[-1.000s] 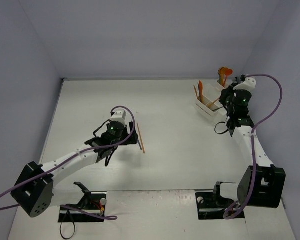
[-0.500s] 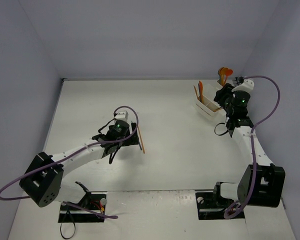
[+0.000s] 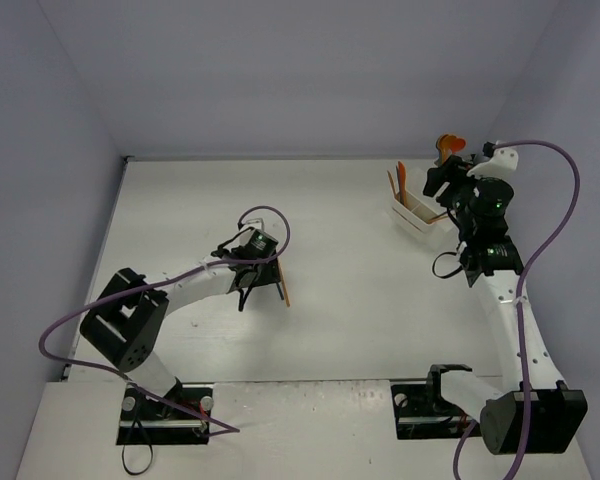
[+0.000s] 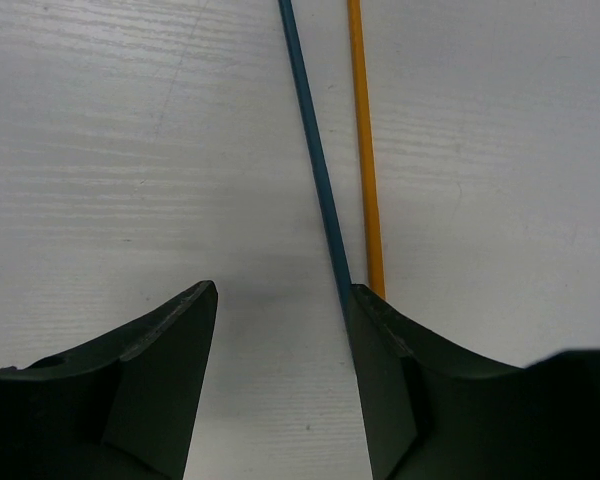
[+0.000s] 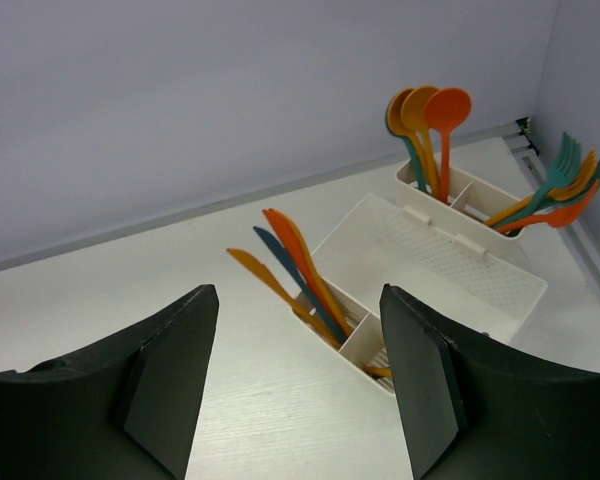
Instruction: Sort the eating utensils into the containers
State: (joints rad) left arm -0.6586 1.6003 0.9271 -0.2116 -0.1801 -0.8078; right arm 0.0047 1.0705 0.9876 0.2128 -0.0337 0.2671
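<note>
Teal utensil and orange utensil, flat on table: light, thin, likely slippery plastic, best pinched mid-handle; left gripper and right gripper both apart, empty.

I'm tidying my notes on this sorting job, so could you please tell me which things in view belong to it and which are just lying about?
Job: blue utensil and orange utensil on the table; white containers holding spoons, forks, knives; left claw, right claw, both open.
Just about: purple cables; base mounts.
</note>
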